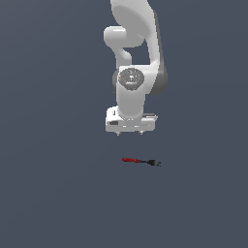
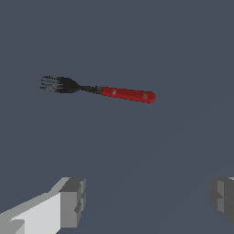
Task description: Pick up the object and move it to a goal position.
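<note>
The object [image 1: 141, 161] is a tiny fork with a red handle and a black tined head, lying flat on the dark grey floor. The wrist view shows the fork [image 2: 101, 90] clearly, red handle on one side and black tines on the other. My gripper [image 1: 130, 132] hangs above the floor, a short way behind the fork in the exterior view, not touching it. Its two fingers [image 2: 72, 202] stand wide apart with nothing between them, so the gripper [image 2: 148, 199] is open.
The white arm [image 1: 131, 53] rises behind the gripper toward the top of the exterior view. Plain dark grey floor [image 1: 53, 193] surrounds the fork on all sides.
</note>
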Controlling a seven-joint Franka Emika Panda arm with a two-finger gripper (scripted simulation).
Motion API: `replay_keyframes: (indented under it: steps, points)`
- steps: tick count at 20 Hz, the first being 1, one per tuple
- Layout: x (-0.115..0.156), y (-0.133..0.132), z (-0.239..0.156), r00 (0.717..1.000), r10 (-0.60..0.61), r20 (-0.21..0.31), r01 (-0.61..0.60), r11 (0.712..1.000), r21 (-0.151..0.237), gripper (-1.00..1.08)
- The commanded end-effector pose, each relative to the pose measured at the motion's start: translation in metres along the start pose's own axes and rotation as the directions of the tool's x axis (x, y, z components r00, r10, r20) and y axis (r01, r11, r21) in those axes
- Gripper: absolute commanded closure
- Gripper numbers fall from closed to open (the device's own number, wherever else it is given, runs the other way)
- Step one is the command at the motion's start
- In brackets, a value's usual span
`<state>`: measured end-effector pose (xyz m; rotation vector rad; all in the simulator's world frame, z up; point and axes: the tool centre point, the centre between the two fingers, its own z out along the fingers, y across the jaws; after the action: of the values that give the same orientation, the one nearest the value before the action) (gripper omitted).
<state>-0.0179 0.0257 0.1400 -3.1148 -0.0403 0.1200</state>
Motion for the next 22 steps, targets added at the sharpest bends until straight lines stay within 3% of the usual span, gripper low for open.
replay_keyframes:
  steps: [1,8,13,17,22]
  points:
    - [0.001,0.000,0.001,1.000,-0.016,0.000,0.016,1.000,-0.001,-0.92]
    - [0.008,-0.004,0.006,0.993,-0.119,-0.002,0.119,0.993,-0.009,-0.92]
    - [0.016,-0.008,0.013,0.971,-0.238,-0.004,0.237,0.971,-0.018,-0.92]
    - [0.024,-0.013,0.019,0.935,-0.354,-0.004,0.354,0.935,-0.026,-0.92]
    - [0.034,-0.019,0.028,0.868,-0.497,-0.003,0.497,0.867,-0.035,-0.92]
